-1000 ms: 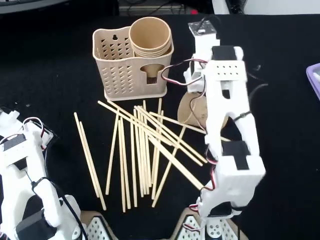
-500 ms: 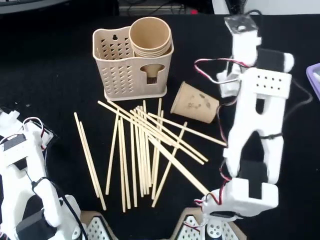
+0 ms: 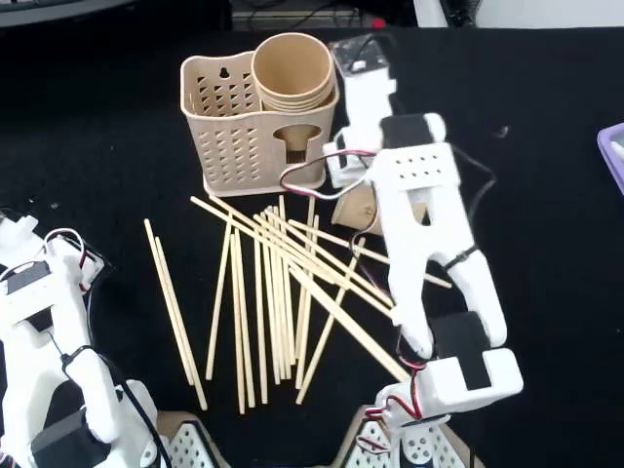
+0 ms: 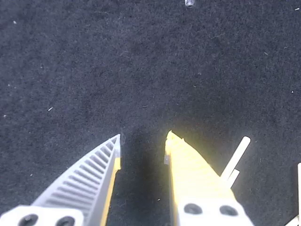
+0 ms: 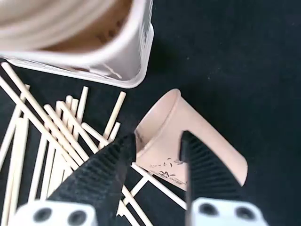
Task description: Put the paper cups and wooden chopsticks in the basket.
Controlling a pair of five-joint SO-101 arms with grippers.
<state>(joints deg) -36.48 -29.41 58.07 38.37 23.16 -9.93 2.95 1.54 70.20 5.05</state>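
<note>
Nearest the arm bases, the left tool [image 4: 142, 139] hung just above the black cloth-covered counter [image 3: 97, 127], its 2 jaws apart with nothing between them, and a stick end lay just beside it. So that arm wasn't part of the action, I'd say.

Past it, the loose pale wooden chopsticks [image 3: 278, 292] lay scattered on the counter in a messy, crossing fan. None were in the basket yet, as far as I could tell.

Further out, the right tool [image 5: 157, 141] was over the tan paper cup lying on its side [image 5: 164, 122]. Its black jaws were spread, 1 on each side of the cup, not clamped on it. The cup rested near the far end of the sticks, with a few running under it or touching it.

Behind that stood the beige perforated plastic basket [image 3: 244, 146], upright, with a stack of tan paper cups [image 3: 292, 68] already nested in 1 compartment.

What worried me: the cup is round and light, so an off-centre squeeze could make it roll or pop out. Squeeze hard and the thin wall may crumple. The jaws could also snag a stick and drag it along. And the basket's really close, so a sloppy lift might knock it over.
</note>
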